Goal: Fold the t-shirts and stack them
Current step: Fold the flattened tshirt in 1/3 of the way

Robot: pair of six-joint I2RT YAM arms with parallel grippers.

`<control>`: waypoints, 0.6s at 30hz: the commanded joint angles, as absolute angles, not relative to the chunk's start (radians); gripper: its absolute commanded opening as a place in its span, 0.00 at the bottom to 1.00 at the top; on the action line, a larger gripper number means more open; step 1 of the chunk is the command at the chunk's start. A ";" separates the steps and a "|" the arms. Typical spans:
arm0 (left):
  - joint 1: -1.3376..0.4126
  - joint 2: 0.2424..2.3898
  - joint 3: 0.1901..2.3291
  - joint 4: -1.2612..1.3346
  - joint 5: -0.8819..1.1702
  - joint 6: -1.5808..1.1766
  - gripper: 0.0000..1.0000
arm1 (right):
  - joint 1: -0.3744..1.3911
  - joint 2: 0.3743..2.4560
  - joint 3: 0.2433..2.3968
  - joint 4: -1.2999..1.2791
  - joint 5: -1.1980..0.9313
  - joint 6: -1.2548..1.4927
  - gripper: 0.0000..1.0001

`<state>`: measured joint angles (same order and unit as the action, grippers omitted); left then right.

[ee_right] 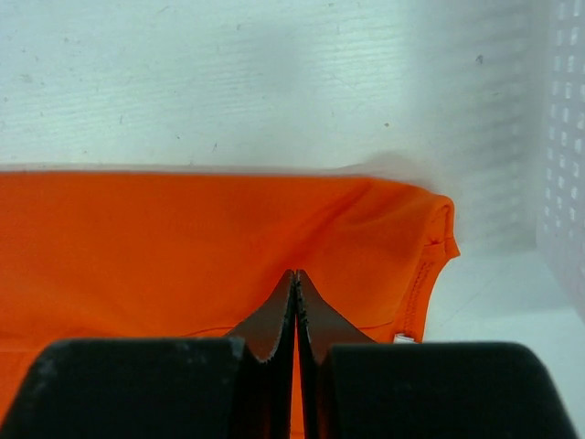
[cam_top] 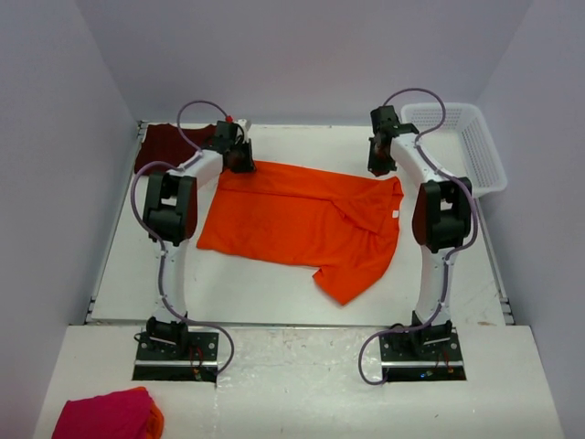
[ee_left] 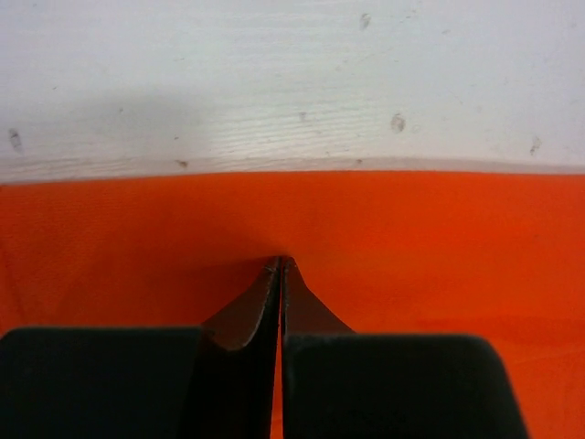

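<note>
The orange t-shirt (cam_top: 292,224) lies spread on the white table (cam_top: 274,293), partly folded, with its white neck label (cam_top: 397,214) at the right. My left gripper (cam_top: 240,157) is at the shirt's far left corner. In the left wrist view it (ee_left: 281,261) is shut, tips down on the flat orange cloth (ee_left: 411,238), with orange showing in the slit between the fingers. My right gripper (cam_top: 377,165) is at the far right corner. In the right wrist view it (ee_right: 294,273) is also shut, but above the orange cloth (ee_right: 137,247). The maroon t-shirt (cam_top: 169,144) lies at the back left, partly hidden by the left arm.
A white plastic basket (cam_top: 480,151) stands at the back right, and its wall shows in the right wrist view (ee_right: 567,183). A pink-red cloth bundle with an orange edge (cam_top: 101,416) lies on the near shelf at the bottom left. White walls close in the table.
</note>
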<state>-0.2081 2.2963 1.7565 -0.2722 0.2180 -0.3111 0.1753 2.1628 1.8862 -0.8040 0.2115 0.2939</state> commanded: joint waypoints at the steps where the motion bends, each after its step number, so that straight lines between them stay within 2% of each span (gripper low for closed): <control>1: -0.175 2.287 1.703 -0.221 0.226 -0.310 0.00 | 0.161 2.181 1.934 -0.854 0.178 0.274 0.00; 2: -0.166 2.281 1.677 -0.218 0.216 -0.310 0.00 | 0.158 2.166 1.909 -0.851 0.169 0.279 0.03; 3: -0.161 2.278 1.666 -0.215 0.207 -0.307 0.00 | 0.155 2.151 1.884 -0.838 0.167 0.287 0.12; 5: -0.141 2.270 1.632 -0.209 0.195 -0.304 0.00 | 0.153 2.106 1.815 -0.787 0.150 0.295 0.36; 8: -0.115 2.264 1.600 -0.192 0.210 -0.302 0.00 | 0.152 2.085 1.776 -0.770 0.164 0.310 0.40; 18: -0.097 2.249 1.559 -0.135 0.290 -0.321 0.00 | 0.132 2.063 1.740 -0.756 0.175 0.339 0.40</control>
